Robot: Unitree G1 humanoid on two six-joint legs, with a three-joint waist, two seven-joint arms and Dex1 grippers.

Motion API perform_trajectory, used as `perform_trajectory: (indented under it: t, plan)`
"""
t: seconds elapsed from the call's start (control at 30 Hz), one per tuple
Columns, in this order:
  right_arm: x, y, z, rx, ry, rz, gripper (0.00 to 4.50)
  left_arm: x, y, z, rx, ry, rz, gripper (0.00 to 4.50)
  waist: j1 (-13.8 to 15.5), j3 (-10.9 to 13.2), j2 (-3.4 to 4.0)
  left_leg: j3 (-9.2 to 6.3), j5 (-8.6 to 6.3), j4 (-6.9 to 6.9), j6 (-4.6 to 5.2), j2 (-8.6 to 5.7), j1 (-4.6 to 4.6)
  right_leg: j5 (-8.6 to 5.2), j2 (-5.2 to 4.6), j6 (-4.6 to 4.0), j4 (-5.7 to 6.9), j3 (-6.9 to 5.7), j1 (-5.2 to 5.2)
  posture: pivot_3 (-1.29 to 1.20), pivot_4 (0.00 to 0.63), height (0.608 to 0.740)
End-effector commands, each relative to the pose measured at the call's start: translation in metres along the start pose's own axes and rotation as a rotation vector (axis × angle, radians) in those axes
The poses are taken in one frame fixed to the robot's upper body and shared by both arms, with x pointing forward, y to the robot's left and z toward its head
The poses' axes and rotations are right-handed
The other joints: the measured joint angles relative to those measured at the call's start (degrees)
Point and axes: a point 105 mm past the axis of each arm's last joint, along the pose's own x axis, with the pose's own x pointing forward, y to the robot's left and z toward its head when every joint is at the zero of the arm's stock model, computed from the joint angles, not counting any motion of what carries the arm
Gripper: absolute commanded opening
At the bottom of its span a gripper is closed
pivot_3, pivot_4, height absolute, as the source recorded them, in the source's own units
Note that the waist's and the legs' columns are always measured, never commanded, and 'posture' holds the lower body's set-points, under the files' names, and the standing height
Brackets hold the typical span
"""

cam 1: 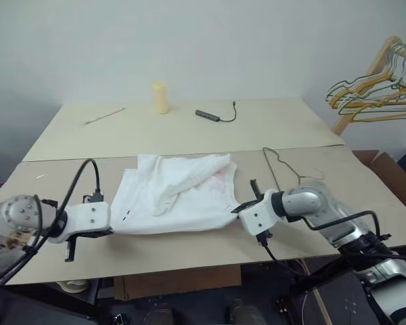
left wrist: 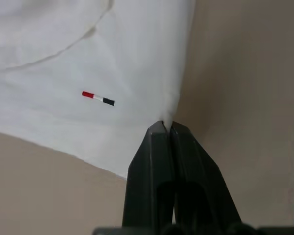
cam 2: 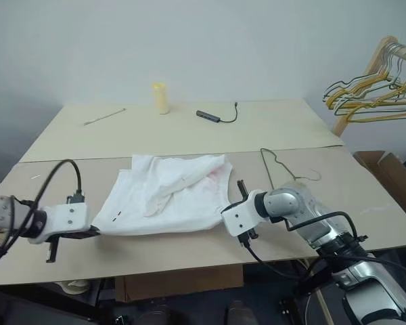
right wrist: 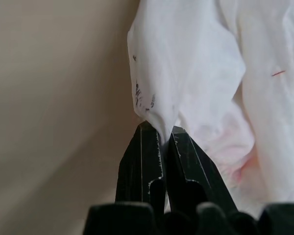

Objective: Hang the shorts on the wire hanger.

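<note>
1. The shorts (cam 1: 176,193): white cloth, crumpled, with a pink tint near one side, are laid on the near board of the table (cam 1: 189,247), stretched between the two grippers at their near corners. A small red, white and black tag (left wrist: 98,98) is seen on the cloth in the left wrist view; faint black marks (right wrist: 143,98) are seen near the pinched edge in the right wrist view.
2. The left gripper (left wrist: 165,126): its fingers are pressed together on a corner of the shorts, the cloth being pinched at the very tips.
3. The right gripper (right wrist: 159,132): its fingers are clamped on a fold of the shorts, with white cloth caught between them.
4. The wire hanger (cam 1: 279,166): thin dark wire, laid flat on the near board just beside the shorts, on the robot's right, beyond the right arm.
5. A pale yellow cylinder (cam 1: 161,97), a thin stick (cam 1: 105,116) and a dark flat device with a cable (cam 1: 215,115) are placed on the far board, well apart from the shorts.
6. A wooden rack (cam 1: 379,68) at the far right is hung with yellow and green hangers (cam 1: 369,95).
</note>
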Motion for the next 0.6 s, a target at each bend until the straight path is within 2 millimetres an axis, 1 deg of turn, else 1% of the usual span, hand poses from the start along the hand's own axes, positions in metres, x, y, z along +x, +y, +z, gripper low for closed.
perform_trajectory:
  t: [0.03, 0.1, 0.13, 0.17, 0.2, 0.23, 0.27, 0.3, 0.33, 0.37, 0.4, 0.43, 0.47, 0.5, 0.53, 0.57, 0.6]
  plan:
    - [-0.017, -0.037, 0.002, 0.139, -0.035, -0.101, 0.0, -0.007, 0.02, 0.024, 0.032, -0.086, 0.082, 0.01, 0.21, 0.0, 0.0, 0.03, 0.0, 0.0, 0.0, 0.0, 0.1, 0.0, 0.0, -0.01, 0.0, 0.0, 0.04, 0.04, 0.0, 0.74]
    - [-0.013, -0.057, -0.007, 0.23, -0.022, -0.151, 0.0, 0.002, 0.046, 0.038, 0.044, -0.172, 0.217, 0.01, 0.64, 0.0, 0.01, 0.07, 0.01, 0.0, -0.01, 0.01, 0.2, 0.03, 0.0, -0.04, 0.04, 0.01, 0.13, 0.04, 0.0, 0.74]
    - [-0.012, -0.063, -0.011, 0.257, -0.013, -0.167, 0.0, 0.005, 0.056, 0.042, 0.054, -0.193, 0.265, 0.01, 0.89, -0.01, 0.01, 0.09, 0.04, 0.0, -0.01, 0.0, 0.21, 0.07, 0.0, -0.05, 0.07, 0.02, 0.13, 0.04, 0.0, 0.74]
    - [-0.01, -0.081, -0.02, 0.27, 0.031, -0.246, 0.0, 0.007, 0.079, 0.051, 0.045, -0.236, 0.379, 0.01, 0.93, -0.02, -0.01, 0.09, 0.08, 0.01, -0.01, -0.01, 0.23, 0.25, 0.03, 0.1, 0.1, 0.02, 0.17, 0.04, 0.0, 0.74]
    - [-0.01, -0.11, -0.03, 0.29, 0.082, -0.376, 0.0, 0.003, 0.112, 0.061, 0.036, -0.273, 0.559, 0.01, 1.07, -0.03, -0.02, 0.08, 0.1, 0.01, -0.02, 0.0, 0.2, 0.49, 0.08, 0.05, 0.09, 0.03, 0.16, 0.04, 0.0, 0.74]
    - [-0.015, -0.137, -0.035, 0.291, 0.124, -0.506, 0.0, -0.006, 0.142, 0.073, 0.028, -0.292, 0.727, 0.01, 1.31, 0.0, -0.03, 0.08, 0.13, 0.03, -0.04, -0.01, 0.24, 0.58, 0.1, -0.05, 0.13, 0.05, 0.24, 0.04, 0.0, 0.74]
    - [-0.023, -0.162, -0.037, 0.282, 0.157, -0.629, 0.0, -0.017, 0.167, 0.084, 0.022, -0.312, 0.877, 0.01, 1.39, 0.03, -0.13, 0.07, 0.19, 0.08, -0.1, -0.01, 0.24, 0.62, 0.11, -0.04, 0.15, 0.03, 0.26, 0.04, 0.0, 0.74]
    - [-0.037, -0.189, -0.037, 0.269, 0.179, -0.784, 0.0, -0.035, 0.189, 0.096, 0.015, -0.346, 1.029, 0.01, 1.39, 0.03, -0.14, 0.01, 0.38, 0.08, -0.11, 0.01, -0.14, 0.87, 0.19, -0.12, 0.07, 0.04, -0.09, 0.03, 0.0, 0.74]
    - [-0.056, -0.214, -0.036, 0.235, 0.215, -0.956, 0.0, -0.058, 0.205, 0.109, 0.005, -0.395, 1.183, 0.01, 1.4, 0.03, -0.14, -0.09, 0.51, 0.08, -0.23, 0.01, -0.44, 1.0, 0.23, -0.12, 0.04, 0.03, -0.3, 0.03, 0.0, 0.74]
    - [-0.074, -0.232, -0.034, 0.196, 0.244, -1.099, 0.0, -0.076, 0.216, 0.118, -0.005, -0.439, 1.301, 0.01, 1.34, 0.02, -0.16, -0.12, 0.58, 0.09, -0.33, 0.01, -0.7, 1.04, 0.23, -0.1, 0.03, 0.02, -0.54, 0.03, 0.0, 0.74]
    - [-0.084, -0.242, -0.032, 0.167, 0.261, -1.187, 0.0, -0.088, 0.221, 0.123, -0.011, -0.465, 1.371, 0.01, 1.29, 0.01, -0.16, -0.12, 0.59, 0.08, -0.36, 0.0, -1.05, 1.11, 0.2, -0.08, 0.03, 0.05, -0.88, 0.03, 0.0, 0.74]
    - [-0.104, -0.253, -0.027, 0.16, 0.251, -1.321, 0.0, -0.108, 0.225, 0.129, -0.014, -0.507, 1.478, 0.01, 1.25, 0.01, -0.15, -0.1, 0.57, 0.06, -0.45, -0.03, -1.27, 1.11, 0.16, -0.07, 0.06, 0.07, -1.13, 0.02, 0.0, 0.74]
    - [-0.123, -0.261, -0.018, 0.126, 0.215, -1.436, 0.0, -0.13, 0.223, 0.135, 0.006, -0.564, 1.573, 0.01, 1.08, 0.0, -0.16, -0.07, 0.6, -0.07, -0.65, -0.02, -1.33, 1.1, 0.15, -0.06, 0.05, 0.07, -1.2, 0.02, 0.0, 0.74]
    - [-0.136, -0.265, -0.01, 0.091, 0.183, -1.508, 0.0, -0.149, 0.219, 0.141, 0.036, -0.615, 1.643, 0.01, 0.9, 0.0, -0.16, -0.07, 0.67, -0.31, -0.9, -0.02, -1.33, 1.09, 0.16, -0.05, -0.03, 0.06, -1.2, 0.01, 0.0, 0.74]
    - [-0.141, -0.264, -0.005, 0.063, 0.154, -1.532, 0.0, -0.161, 0.213, 0.144, 0.066, -0.647, 1.681, 0.01, 0.76, -0.01, -0.16, -0.07, 0.66, -0.42, -0.95, -0.02, -1.39, 1.05, 0.16, -0.01, -0.17, 0.06, -1.23, 0.01, 0.0, 0.74]
    - [-0.14, -0.262, -0.002, 0.047, 0.132, -1.523, 0.0, -0.167, 0.208, 0.145, 0.098, -0.659, 1.693, 0.01, 0.55, -0.01, -0.16, -0.07, 0.61, -0.44, -1.0, -0.02, -1.42, 0.95, 0.16, 0.02, -0.25, 0.06, -1.23, 0.01, 0.0, 0.74]
    - [-0.134, -0.257, -0.001, 0.038, 0.112, -1.492, 0.0, -0.169, 0.202, 0.146, 0.137, -0.669, 1.693, 0.01, 0.25, -0.01, -0.16, -0.06, 0.55, -0.44, -1.02, -0.02, -1.47, 0.84, 0.16, 0.09, -0.31, 0.06, -1.24, 0.01, 0.0, 0.74]
